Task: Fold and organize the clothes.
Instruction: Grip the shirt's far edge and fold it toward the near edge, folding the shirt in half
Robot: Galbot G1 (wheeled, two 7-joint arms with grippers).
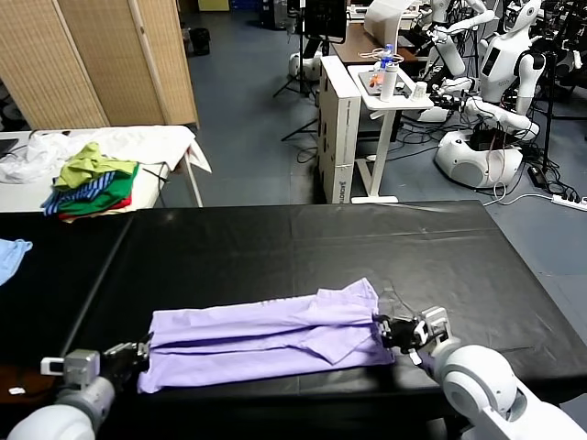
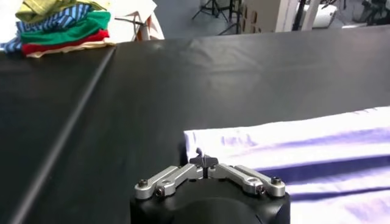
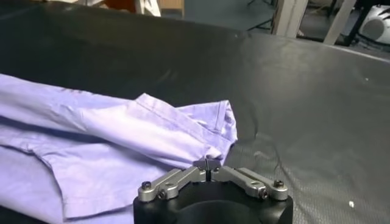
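Note:
The clothes are one lavender shirt [image 1: 266,339] [image 2: 304,140] [image 3: 122,134], folded into a long narrow band near the front edge of the black table [image 1: 303,247]. A sleeve lies folded over its right end. My left gripper [image 1: 144,351] [image 2: 203,161] is shut, its tips at the shirt's left end; fabric is held between them. At the right end my right gripper [image 1: 381,328] [image 3: 208,163] is shut, and a small tuck of the shirt's edge runs into its tips.
A green, yellow and striped heap of garments [image 1: 92,183] [image 2: 61,27] sits on a white table at the back left. A light blue cloth [image 1: 11,255] lies at the black table's left edge. A white cabinet [image 1: 344,128] and other robots [image 1: 495,82] stand beyond.

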